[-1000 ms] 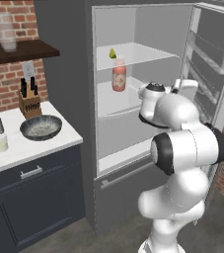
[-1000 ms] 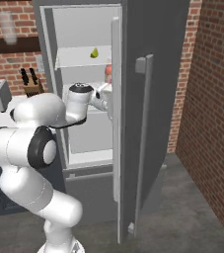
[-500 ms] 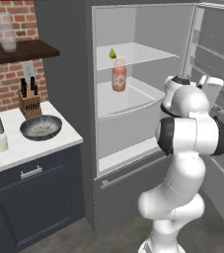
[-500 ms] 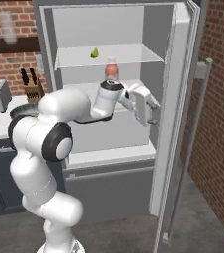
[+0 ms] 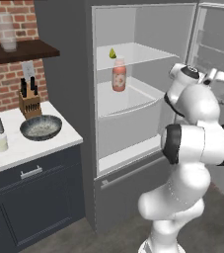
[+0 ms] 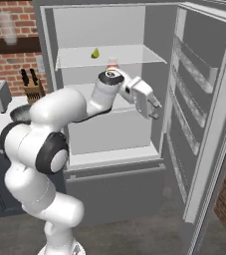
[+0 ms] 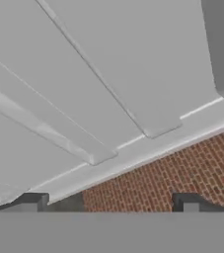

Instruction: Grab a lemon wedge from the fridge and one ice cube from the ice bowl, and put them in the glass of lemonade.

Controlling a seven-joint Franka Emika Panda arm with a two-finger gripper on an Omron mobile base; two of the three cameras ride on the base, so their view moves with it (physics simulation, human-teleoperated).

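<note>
In the right base view my gripper (image 6: 154,110), jaws spread wide and empty, sat mid-frame facing the fridge (image 6: 204,99) door, with the lemon wedge (image 6: 95,53) well apart toward the upper left.

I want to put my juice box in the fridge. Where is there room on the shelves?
The top shelf is bare right of the lemon wedge. The shelf below is free right of the red jar. The bottom ledge is bare too. Nowhere in the fridge looks crowded.

Tall dark grey fridge (image 5: 64,59) w/ door open; tiny yellow-green lemon wedge (image 5: 112,53) on top white shelf, pinkish-red white-lidded jar (image 5: 118,75) below. Dark speckled ice bowl (image 5: 41,127) on counter.
</note>
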